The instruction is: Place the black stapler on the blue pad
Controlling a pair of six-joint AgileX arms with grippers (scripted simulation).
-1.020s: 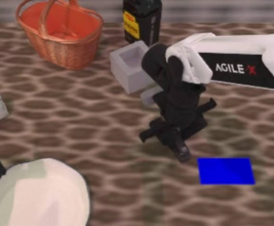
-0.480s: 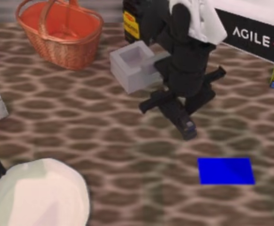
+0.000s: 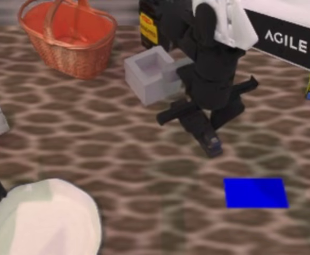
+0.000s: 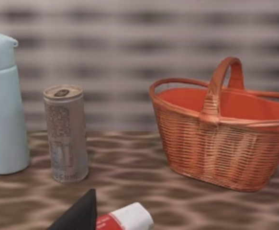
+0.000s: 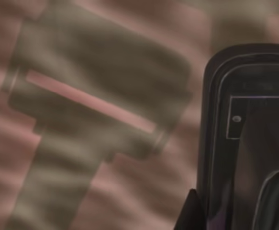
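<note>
Since a second ago the right gripper [image 3: 207, 133] has risen from just left of the blue pad [image 3: 256, 192] and drawn toward the far side, carrying the black stapler [image 3: 210, 139], which its fingers clamp above the surface [image 3: 91, 143]; over the last half second it has barely shifted. The pad lies flat at the near right, with bare patterned surface between it and the hanging stapler. The left arm [image 3: 40, 218] stays parked at the near left corner; whether its fingers are apart cannot be told. Farther off, a grey cube [image 3: 150, 74] with a hollow top sits just left of the right arm. At the far left an orange wicker basket [image 3: 69, 37] shows its woven outside, handle and orange lining.
</note>
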